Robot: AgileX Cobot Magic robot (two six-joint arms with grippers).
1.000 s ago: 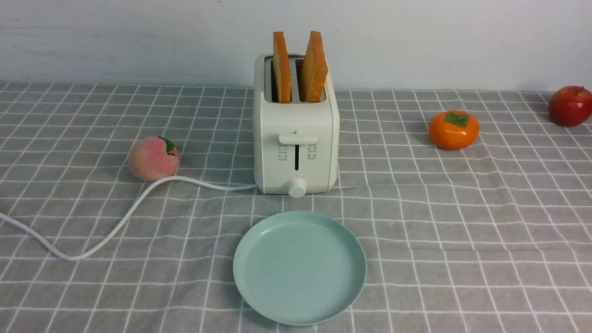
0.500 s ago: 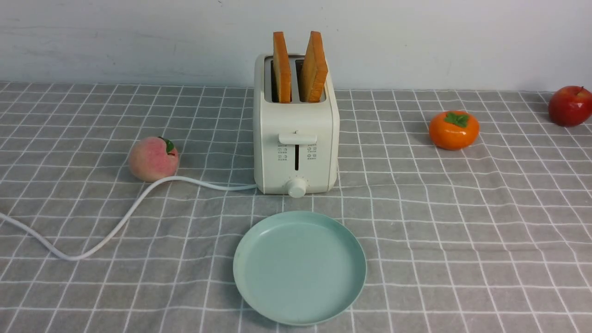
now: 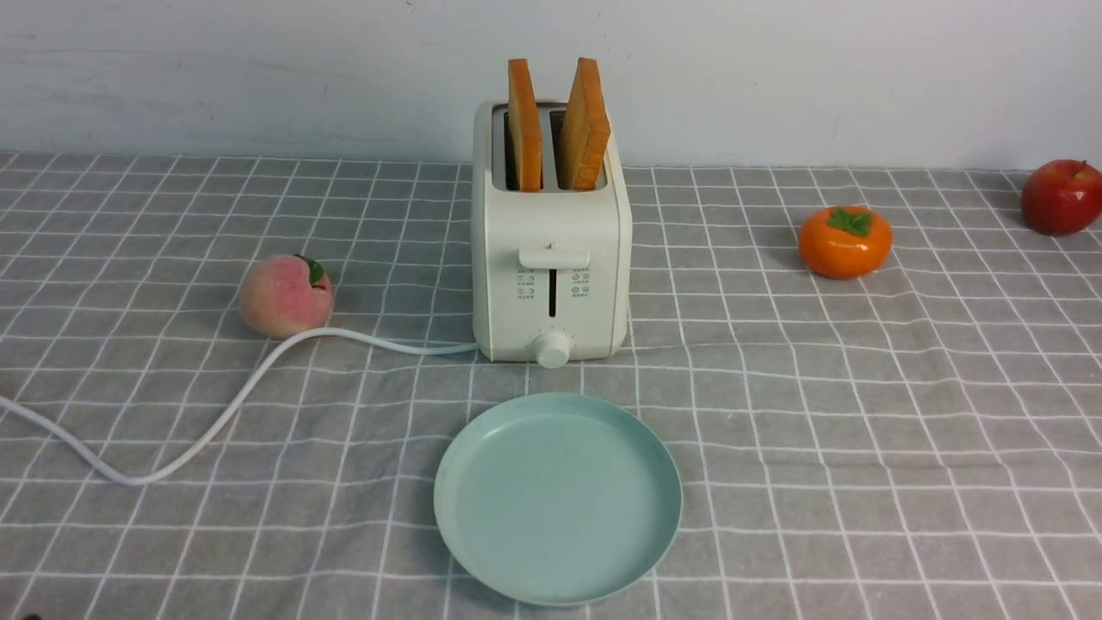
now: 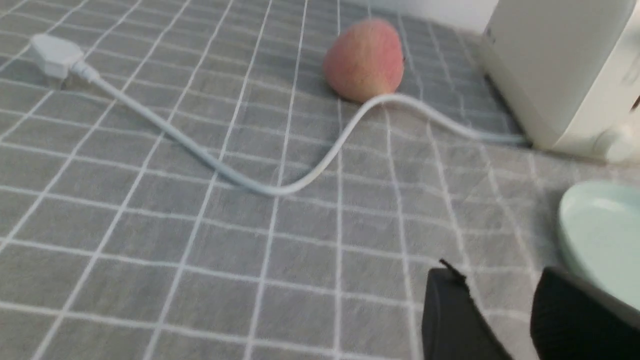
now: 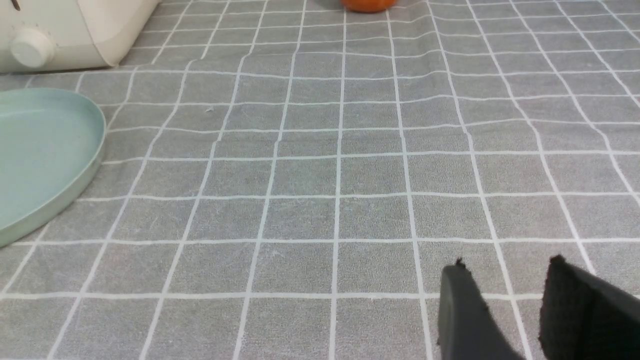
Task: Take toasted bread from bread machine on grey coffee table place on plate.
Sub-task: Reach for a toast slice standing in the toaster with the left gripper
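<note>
Two slices of toasted bread stand upright in the slots of the cream-white bread machine, the left slice straight and the right slice leaning right. The mint-green plate lies empty just in front of it on the grey coffee table. My left gripper is open and empty, above the cloth well to the left of the plate. My right gripper is open and empty over bare cloth, away from the plate. The toast is hidden in both wrist views.
A peach sits left of the bread machine, with the white power cord curving past it to a plug. A persimmon and a red apple sit at the back right.
A small dark tip has appeared at the bottom left edge of the front view. Toast, bread machine, plate and fruit have not moved.
</note>
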